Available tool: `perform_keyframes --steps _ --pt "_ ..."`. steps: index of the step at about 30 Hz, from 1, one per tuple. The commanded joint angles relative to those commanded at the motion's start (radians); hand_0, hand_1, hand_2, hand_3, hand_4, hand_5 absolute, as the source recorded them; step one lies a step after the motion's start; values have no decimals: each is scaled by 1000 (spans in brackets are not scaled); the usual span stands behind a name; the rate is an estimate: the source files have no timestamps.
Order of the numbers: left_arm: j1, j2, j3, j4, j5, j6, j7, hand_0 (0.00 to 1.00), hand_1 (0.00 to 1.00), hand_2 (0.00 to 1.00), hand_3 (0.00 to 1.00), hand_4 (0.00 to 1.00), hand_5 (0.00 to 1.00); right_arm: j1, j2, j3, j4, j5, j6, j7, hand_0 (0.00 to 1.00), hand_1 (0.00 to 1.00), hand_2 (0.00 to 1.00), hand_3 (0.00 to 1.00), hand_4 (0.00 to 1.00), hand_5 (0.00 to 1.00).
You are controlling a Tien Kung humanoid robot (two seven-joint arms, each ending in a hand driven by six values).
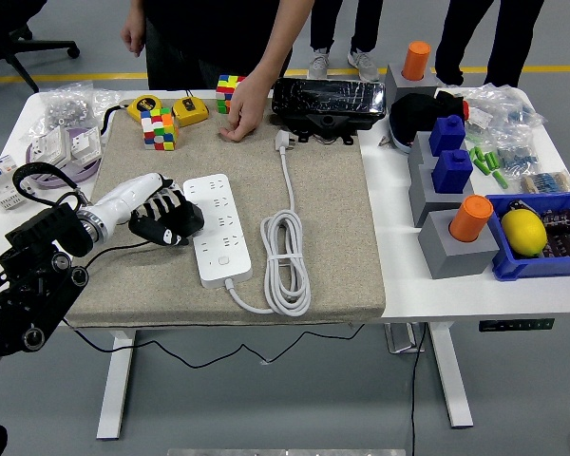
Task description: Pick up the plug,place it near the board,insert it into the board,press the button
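White plastic plug (284,142) lying at the far end of the mat, well apart from the board (218,228), likely handling light, rigid and slick, best pinched across its body, with left robot hand (161,220) resting loosely curled, holding a black plug, beside the board.

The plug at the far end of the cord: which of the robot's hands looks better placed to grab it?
Probably the left. Its hand rests beside the power strip, on the mat with the plug. No right arm shows.
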Motion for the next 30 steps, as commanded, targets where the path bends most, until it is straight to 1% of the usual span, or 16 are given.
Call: perform_keyframes --steps 5,6,11,12,17,18,29,30 --pt "0 0 1 3 -2 1 -3 345 506 445 557 794 2 1 0 4 0 -1 0 1 783 694 709 755 998 998" --pt "0 0 0 3 -2 1 -3 377 539 551 571 809 2 0 0 4 0 -1 0 1 783 694 709 755 998 998" --pt "1 1 0 6 1 0 -3 377 539 551 571 809 2 -1 0 5 0 -2 1 0 783 694 709 755 998 998" --pt "2 1 -1 8 3 0 -3 443 606 616 590 879 2 -1 0 5 0 -3 0 1 784 693 710 755 998 998" --pt "2 1 -1 10 4 -1 -3 443 606 616 590 879 2 -1 0 5 0 -3 0 0 784 693 710 755 998 998" --pt "2 1 -1 10 3 0 -4 502 670 633 595 907 2 -1 0 4 0 -3 0 0 785 694 710 755 998 998" --pt "2 3 2 7 4 -10 -3 509 683 632 593 924 2 -1 -2 3 0 -3 -1 -1 784 693 710 755 998 998" --pt "1 4 2 7 4 -10 -2 515 686 632 595 963 2 -1 -2 3 0 -2 -1 -1 784 694 709 755 998 998"
